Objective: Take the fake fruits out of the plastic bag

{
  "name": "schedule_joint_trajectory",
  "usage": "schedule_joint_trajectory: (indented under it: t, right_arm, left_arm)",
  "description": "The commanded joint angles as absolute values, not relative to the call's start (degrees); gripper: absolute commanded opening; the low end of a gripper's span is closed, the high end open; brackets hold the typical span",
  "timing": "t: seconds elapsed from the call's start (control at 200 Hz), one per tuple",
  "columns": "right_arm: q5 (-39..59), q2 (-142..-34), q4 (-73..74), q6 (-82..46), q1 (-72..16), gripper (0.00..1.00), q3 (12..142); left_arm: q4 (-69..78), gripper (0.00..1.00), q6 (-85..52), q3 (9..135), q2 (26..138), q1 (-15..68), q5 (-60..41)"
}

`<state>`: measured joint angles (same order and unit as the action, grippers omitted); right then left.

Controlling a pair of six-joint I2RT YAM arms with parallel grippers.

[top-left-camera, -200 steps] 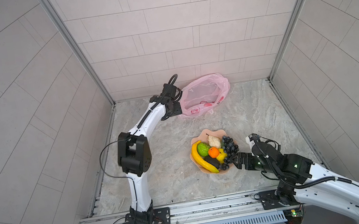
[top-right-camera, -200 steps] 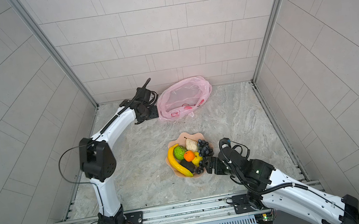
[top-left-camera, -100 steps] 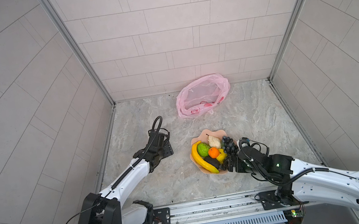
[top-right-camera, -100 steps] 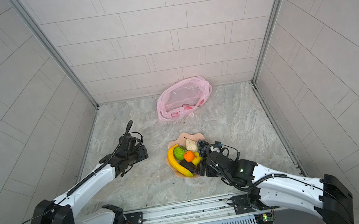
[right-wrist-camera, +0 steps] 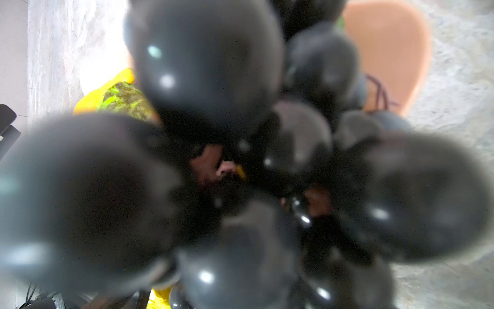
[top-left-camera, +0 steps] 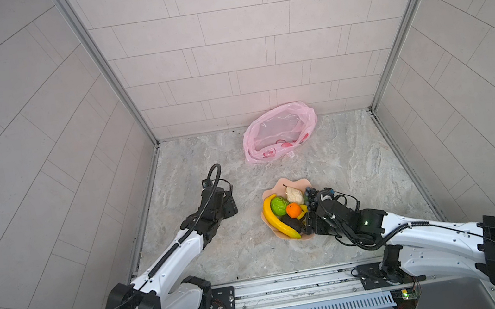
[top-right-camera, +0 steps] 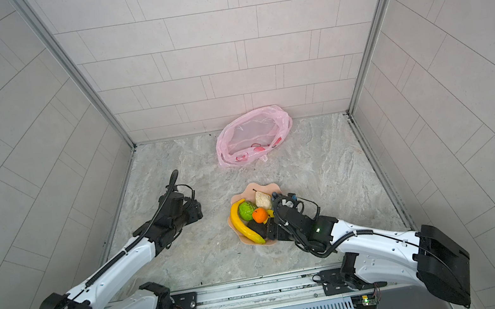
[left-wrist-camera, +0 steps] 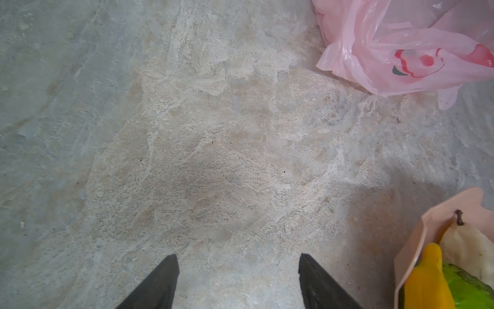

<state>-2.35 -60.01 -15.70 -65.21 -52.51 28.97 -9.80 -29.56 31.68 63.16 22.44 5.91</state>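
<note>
The pink plastic bag point(top-left-camera: 279, 134) point(top-right-camera: 253, 137) lies slack and open at the back of the table, with no fruit showing in it; its edge shows in the left wrist view point(left-wrist-camera: 401, 53). The fake fruits lie in a peach bowl point(top-left-camera: 297, 182): banana point(top-left-camera: 278, 222), green fruit point(top-left-camera: 279, 205), orange point(top-left-camera: 293, 210), pear point(top-left-camera: 294, 195), avocado point(top-left-camera: 291, 223) and grape bunch point(top-left-camera: 310, 193). My left gripper point(left-wrist-camera: 238, 256) point(top-left-camera: 230, 204) hangs open over bare table, left of the bowl. My right gripper point(top-left-camera: 309, 219) is open at the bowl's right side. Grapes point(right-wrist-camera: 208, 67) fill the right wrist view and hide its fingers.
Tiled walls close in the marble table point(top-left-camera: 357, 162) on three sides. A metal rail point(top-left-camera: 292, 288) with both arm bases runs along the front. Bare table lies between the bag and the bowl.
My left arm has drawn back from the bag to the front left and dropped low. My right arm has lowered and pushed in against the grapes. Both hardly moved in the last half second.
</note>
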Motion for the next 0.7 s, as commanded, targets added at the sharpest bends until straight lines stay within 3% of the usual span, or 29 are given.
schedule_joint_trajectory:
  t: [0.0, 0.695]
  right_arm:
    - [-1.81, -61.93, -13.51, -65.53, -52.82, 1.0, 31.43]
    - [-0.21, -73.51, -10.68, -60.56, -52.38, 1.0, 39.55]
  left_arm:
    - [-10.62, 0.77, -28.74, 32.73, 62.46, 22.69, 8.34]
    - [-11.96, 0.77, -28.25, 32.54, 60.53, 22.75, 12.56]
